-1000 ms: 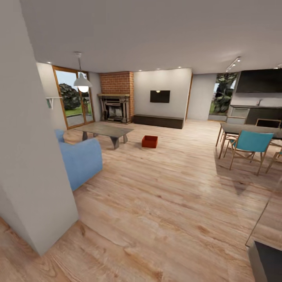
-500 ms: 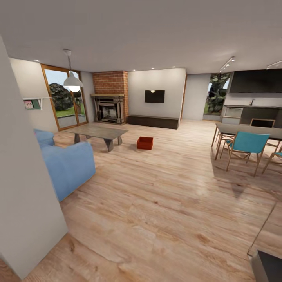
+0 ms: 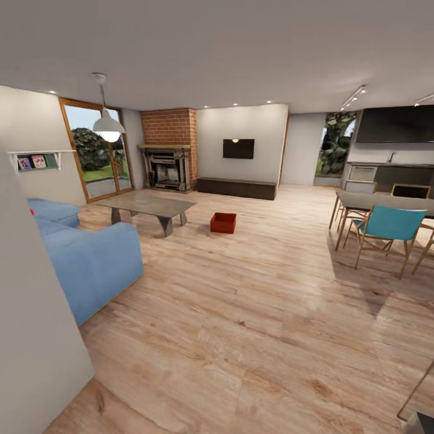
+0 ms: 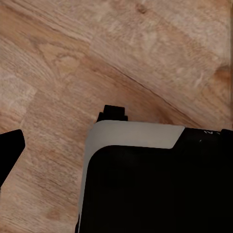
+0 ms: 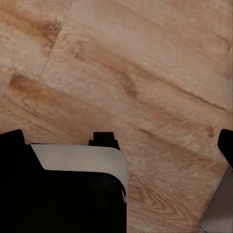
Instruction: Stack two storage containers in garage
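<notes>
head view of the living room: one storage container (image 3: 223, 222), a lidless red-orange box with thin straight walls, rests on the light wood-plank floor (image 3: 253, 313) just beside the low grey table (image 3: 148, 207) and well apart from the robot; a second container cannot be made out from here. behind it stand the brick fireplace (image 3: 169, 150), rough and rectangular, and the long dark-brown low cabinet (image 3: 237, 187) under a wall-mounted screen (image 3: 238, 149). a blue sofa (image 3: 84, 259), soft and rounded, sits near the left edge, partly cut off by a plain white wall corner (image 3: 30, 337); a pendant lamp (image 3: 108, 125) hangs above the table. to the right, a teal chair (image 3: 386, 229) on thin wooden legs stands at a dining table (image 3: 386, 202). the container lies in the open, with bare planks between it and the robot, so the step in hand is judged to be the approach, with no grasp begun. in the left wrist view and the right wrist view, dark robot body with a pale rounded edge hangs above grained, knotted planks (image 4: 58, 63) (image 5: 131, 73); dark finger parts sit at the frame edges, yet whether either pincer is released or clenched cannot be told, and nothing is seen held in them
</notes>
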`<state>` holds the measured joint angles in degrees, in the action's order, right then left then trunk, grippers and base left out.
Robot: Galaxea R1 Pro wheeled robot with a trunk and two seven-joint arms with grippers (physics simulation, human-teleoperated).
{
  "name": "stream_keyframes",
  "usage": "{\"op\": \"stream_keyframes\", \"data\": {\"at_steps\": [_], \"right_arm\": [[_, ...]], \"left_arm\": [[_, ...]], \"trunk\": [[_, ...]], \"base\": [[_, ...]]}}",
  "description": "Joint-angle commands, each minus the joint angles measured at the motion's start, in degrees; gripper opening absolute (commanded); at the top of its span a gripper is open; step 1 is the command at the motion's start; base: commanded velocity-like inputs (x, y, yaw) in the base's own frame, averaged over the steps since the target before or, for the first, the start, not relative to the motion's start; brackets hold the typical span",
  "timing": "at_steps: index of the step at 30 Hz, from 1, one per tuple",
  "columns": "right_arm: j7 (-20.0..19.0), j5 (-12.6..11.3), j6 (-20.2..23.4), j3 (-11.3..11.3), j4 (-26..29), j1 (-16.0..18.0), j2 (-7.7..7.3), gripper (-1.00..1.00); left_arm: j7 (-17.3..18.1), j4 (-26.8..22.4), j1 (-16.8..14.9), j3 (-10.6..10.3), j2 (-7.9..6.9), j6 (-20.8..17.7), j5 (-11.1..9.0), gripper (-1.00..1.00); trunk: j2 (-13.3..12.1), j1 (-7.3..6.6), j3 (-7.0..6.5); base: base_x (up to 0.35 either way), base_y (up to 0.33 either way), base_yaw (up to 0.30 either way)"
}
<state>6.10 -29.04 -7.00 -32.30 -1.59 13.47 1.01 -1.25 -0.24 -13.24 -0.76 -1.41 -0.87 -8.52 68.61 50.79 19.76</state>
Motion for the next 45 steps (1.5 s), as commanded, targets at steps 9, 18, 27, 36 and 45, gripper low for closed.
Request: {"op": "stream_keyframes", "data": {"at_steps": [9, 18, 27, 36, 45], "right_arm": [[0.05, -0.49, -0.29, -0.48, -0.17, 0.07, 0.05, 1.00], [0.05, -0.49, -0.29, -0.48, -0.17, 0.07, 0.05, 1.00], [0.05, -0.48, -0.29, -0.48, -0.17, 0.07, 0.05, 1.00], [0.05, -0.41, -0.29, -0.48, -0.17, 0.07, 0.05, 1.00], [0.05, -0.40, -0.29, -0.48, -0.17, 0.07, 0.05, 1.00]], "left_arm": [[-0.07, -0.03, -0.03, -0.12, 0.00, -0.09, -0.53, 1.00], [-0.07, -0.03, -0.03, -0.12, 0.00, -0.09, -0.53, 1.00], [-0.07, -0.03, -0.03, -0.12, 0.00, -0.09, -0.53, 1.00], [-0.07, -0.03, -0.03, -0.12, 0.00, -0.09, -0.53, 1.00], [-0.07, -0.03, -0.03, -0.12, 0.00, -0.09, -0.53, 1.00]], "trunk": [[0.03, 0.03, 0.06], [0.03, 0.03, 0.06], [0.03, 0.03, 0.06], [0.03, 0.03, 0.06], [0.03, 0.03, 0.06]], "base": [[0.322, 0.000, 0.000], [0.322, 0.000, 0.000], [0.322, 0.000, 0.000], [0.322, 0.000, 0.000], [0.322, 0.000, 0.000]]}}
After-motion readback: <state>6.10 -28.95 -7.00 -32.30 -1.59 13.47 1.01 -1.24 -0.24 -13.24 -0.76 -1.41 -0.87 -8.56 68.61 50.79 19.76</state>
